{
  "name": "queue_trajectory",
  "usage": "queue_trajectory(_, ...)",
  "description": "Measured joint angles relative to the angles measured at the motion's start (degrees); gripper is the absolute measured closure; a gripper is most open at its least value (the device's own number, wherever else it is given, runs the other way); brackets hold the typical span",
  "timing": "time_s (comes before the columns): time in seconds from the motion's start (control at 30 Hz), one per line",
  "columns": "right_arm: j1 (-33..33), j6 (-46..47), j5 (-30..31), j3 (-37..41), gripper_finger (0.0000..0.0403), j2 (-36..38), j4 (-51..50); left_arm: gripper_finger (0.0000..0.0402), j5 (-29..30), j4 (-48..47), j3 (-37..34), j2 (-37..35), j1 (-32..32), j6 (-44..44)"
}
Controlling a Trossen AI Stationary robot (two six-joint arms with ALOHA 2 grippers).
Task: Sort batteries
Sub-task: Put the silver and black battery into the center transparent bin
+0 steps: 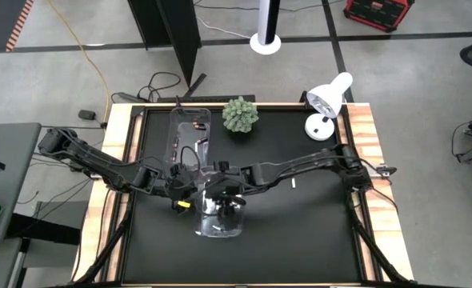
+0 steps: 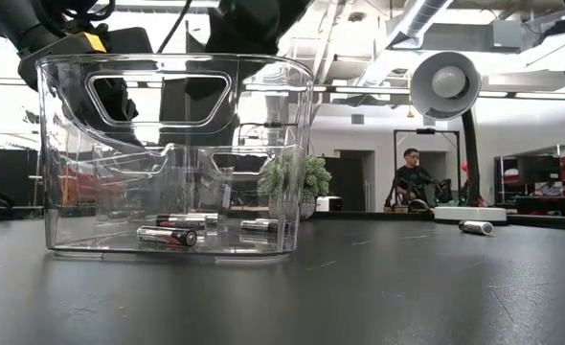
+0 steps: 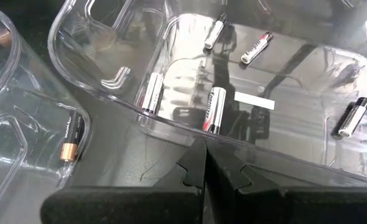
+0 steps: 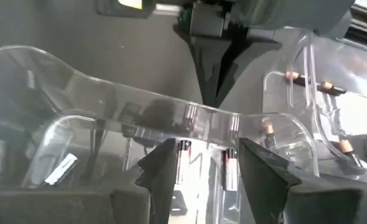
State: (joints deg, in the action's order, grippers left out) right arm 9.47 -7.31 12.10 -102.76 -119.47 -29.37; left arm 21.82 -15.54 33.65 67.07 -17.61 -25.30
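Note:
Two clear bins stand on the black table. The near bin [image 1: 218, 214] [image 2: 168, 153] holds several silver-white batteries [image 3: 213, 109] [image 2: 168, 235] lying on its floor. The far bin [image 1: 190, 132] holds dark batteries with copper ends [image 4: 308, 81] [image 3: 70, 138]. One stray battery [image 1: 294, 183] [image 2: 476, 227] lies on the table to the right. My left gripper [image 3: 205, 155] [image 1: 186, 200] is shut, with its tips at the near bin's left rim. My right gripper [image 4: 205, 162] [image 1: 224, 200] is open above the near bin's inside and holds nothing. My left gripper's shut fingertips [image 4: 211, 93] point slanting down at the near bin's left rim [image 4: 214, 115]. I cannot tell whether they touch it. The bin stands flat on the table.
A small green plant [image 1: 240, 114] and a white desk lamp [image 1: 326, 100] stand by the far edge. A person [image 2: 412, 177] sits in the room beyond. The table's right half [image 1: 316, 224] is bare black mat apart from the lamp and the stray battery.

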Motion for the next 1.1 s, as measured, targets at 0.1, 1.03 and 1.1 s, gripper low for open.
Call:
queue_trajectory(0.1,0.0,0.2,0.0,1.7,0.0222,1.2,1.0,0.0400,0.0,0.0,0.0,0.0,0.0,0.0)
queue_trajectory(1.03,4.0,65.7,18.6,54.5,0.0228,35.8,-14.7,0.0400,0.0,0.0,0.0,0.0,0.0,0.9)
queue_trajectory(1.1,4.2,69.3,17.3,56.0,0.0228,35.8,-15.2,0.0400,0.0,0.0,0.0,0.0,0.0,0.9)
